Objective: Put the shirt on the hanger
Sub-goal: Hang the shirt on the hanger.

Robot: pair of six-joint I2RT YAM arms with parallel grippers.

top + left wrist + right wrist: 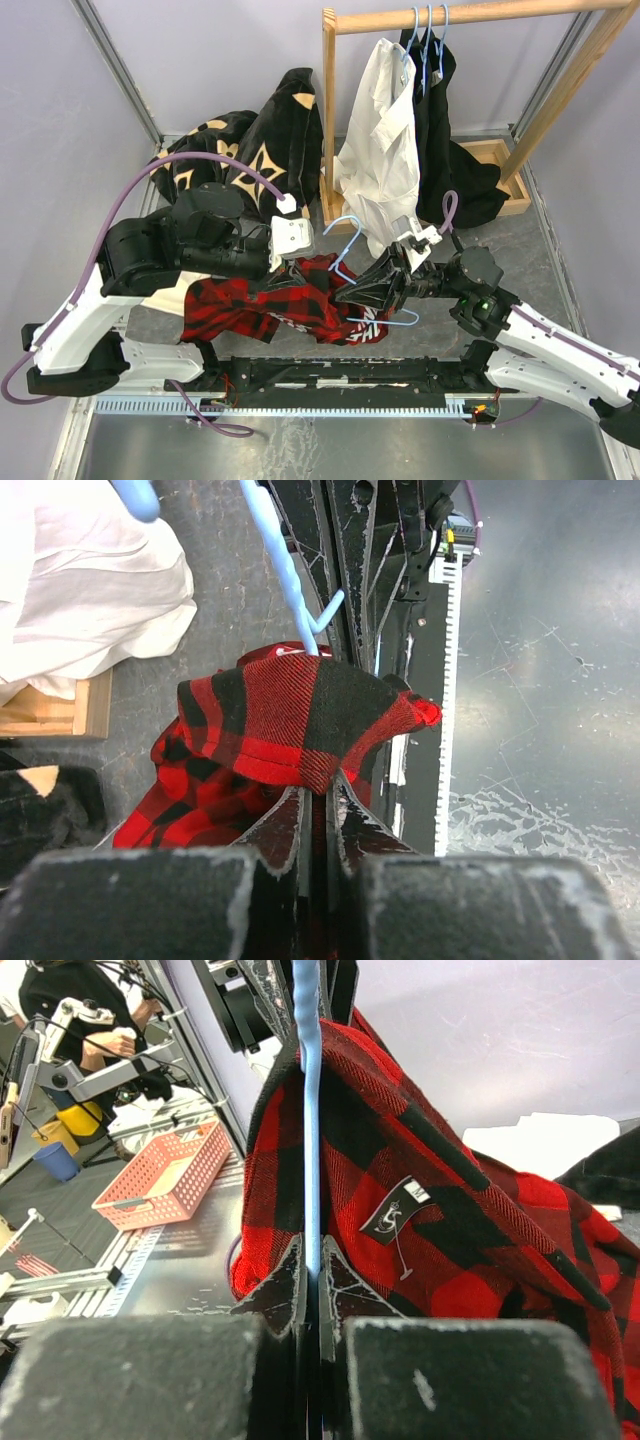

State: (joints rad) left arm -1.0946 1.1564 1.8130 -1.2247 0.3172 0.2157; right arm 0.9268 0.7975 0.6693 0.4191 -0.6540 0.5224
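The red-and-black plaid shirt (270,300) with white lettering hangs bunched between my two grippers above the table's near edge. My left gripper (285,268) is shut on a fold of the shirt (300,720); plaid cloth fills the gap between its fingers. My right gripper (368,283) is shut on the light-blue wire hanger (360,270), whose wire (308,1110) runs straight up from between the fingers in front of the shirt, beside the size label. The hanger's hook curves toward the rail. The hanger wire also shows in the left wrist view (285,570).
A pale wooden clothes rail (460,15) stands at the back right with a white shirt (380,150) and a black garment on blue hangers. Black fabric with tan flower motifs (260,140) lies at the back left. A pink basket (165,1175) sits off the table.
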